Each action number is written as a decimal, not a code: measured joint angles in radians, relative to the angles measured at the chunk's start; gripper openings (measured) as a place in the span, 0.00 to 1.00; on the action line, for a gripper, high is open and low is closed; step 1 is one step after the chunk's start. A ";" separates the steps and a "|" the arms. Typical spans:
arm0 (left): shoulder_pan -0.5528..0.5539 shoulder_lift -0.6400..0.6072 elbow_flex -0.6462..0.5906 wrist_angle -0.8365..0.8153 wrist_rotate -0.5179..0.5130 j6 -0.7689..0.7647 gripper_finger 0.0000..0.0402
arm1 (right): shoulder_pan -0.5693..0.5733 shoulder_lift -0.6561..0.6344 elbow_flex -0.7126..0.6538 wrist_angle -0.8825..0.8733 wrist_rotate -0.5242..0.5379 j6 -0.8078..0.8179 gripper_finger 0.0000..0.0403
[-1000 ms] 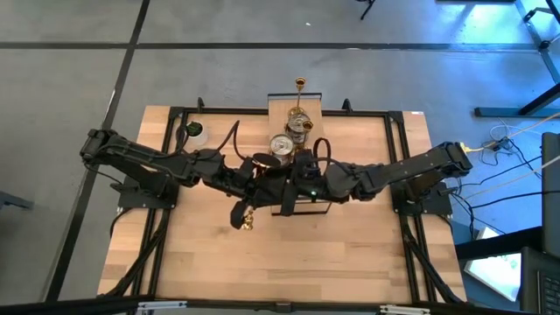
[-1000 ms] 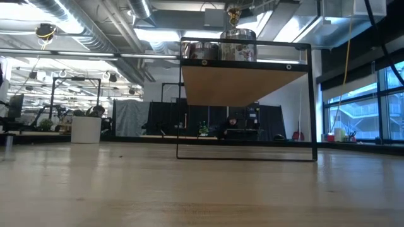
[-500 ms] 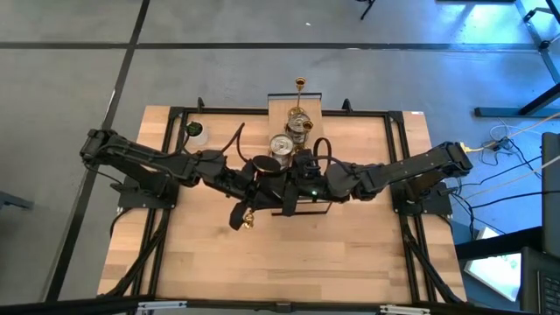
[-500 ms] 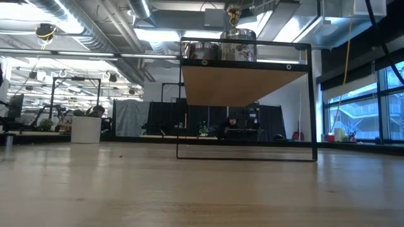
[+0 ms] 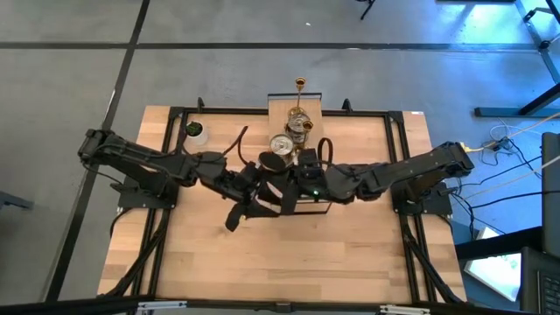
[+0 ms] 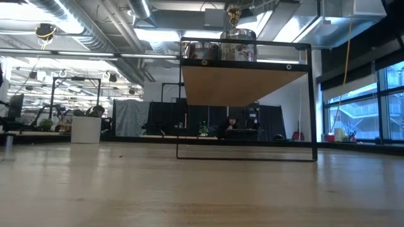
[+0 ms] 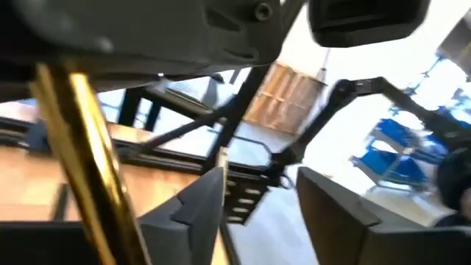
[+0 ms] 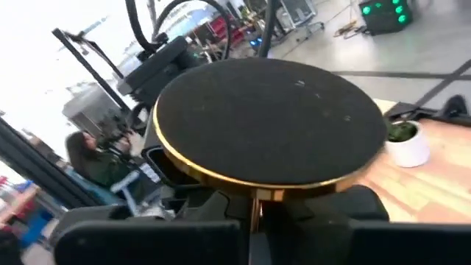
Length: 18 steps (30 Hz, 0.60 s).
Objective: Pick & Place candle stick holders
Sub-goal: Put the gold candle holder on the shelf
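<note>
A slim brass candle stick holder is held in the air over the table's middle. The left wrist view shows its gold stem (image 7: 82, 140). The right wrist view shows its round base with the black underside (image 8: 268, 125). My right gripper (image 8: 254, 224) (image 5: 284, 186) is shut on it. My left gripper (image 7: 259, 178) (image 5: 261, 188) faces it, open, with the stem beside one finger and nothing between the two. More holders stand on the raised shelf (image 5: 308, 108): silver ones and gold ones (image 5: 299, 85). My right gripper pinches the brass holder's stem (image 8: 255, 210) between its two fingers, close under the round base. It reaches in level from the table's right side. The holder is lifted clear of the table and tipped, so its black underside faces my wrist.
The black-framed wooden shelf (image 6: 246, 82) stands on thin legs at the far middle of the table, close behind both grippers. A white cup with green inside (image 5: 194, 131) sits at the far left. Bare wood lies along the near half of the table (image 5: 289, 262).
Both arms have stayed together at the table's middle. A gold tip that showed just on the near side of the left gripper in the high view no longer shows there.
</note>
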 joint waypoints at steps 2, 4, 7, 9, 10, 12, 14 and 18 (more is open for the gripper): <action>-0.008 -0.003 -0.001 -0.007 -0.082 0.026 0.46 | 0.013 0.001 0.033 -0.063 0.012 -0.025 0.03; -0.014 -0.018 0.005 0.013 -0.171 0.042 0.48 | 0.043 -0.003 0.076 -0.126 0.052 -0.048 0.03; -0.039 -0.017 0.003 -0.002 -0.338 0.082 0.48 | 0.076 -0.004 0.135 -0.254 0.110 -0.058 0.03; -0.055 -0.011 0.001 -0.004 -0.419 0.117 0.48 | 0.092 -0.003 0.154 -0.320 0.168 -0.063 0.03; -0.056 -0.012 0.001 0.002 -0.431 0.128 0.48 | 0.102 -0.002 0.161 -0.322 0.181 -0.062 0.03; -0.058 -0.013 0.003 0.006 -0.388 0.125 0.48 | 0.124 -0.002 0.169 -0.335 0.212 -0.063 0.03; -0.059 -0.011 0.002 -0.005 -0.344 0.108 0.48 | 0.141 -0.002 0.179 -0.363 0.217 -0.066 0.03; -0.057 -0.012 0.003 -0.042 -0.289 0.074 0.48 | 0.165 -0.002 0.181 -0.388 0.246 -0.062 0.03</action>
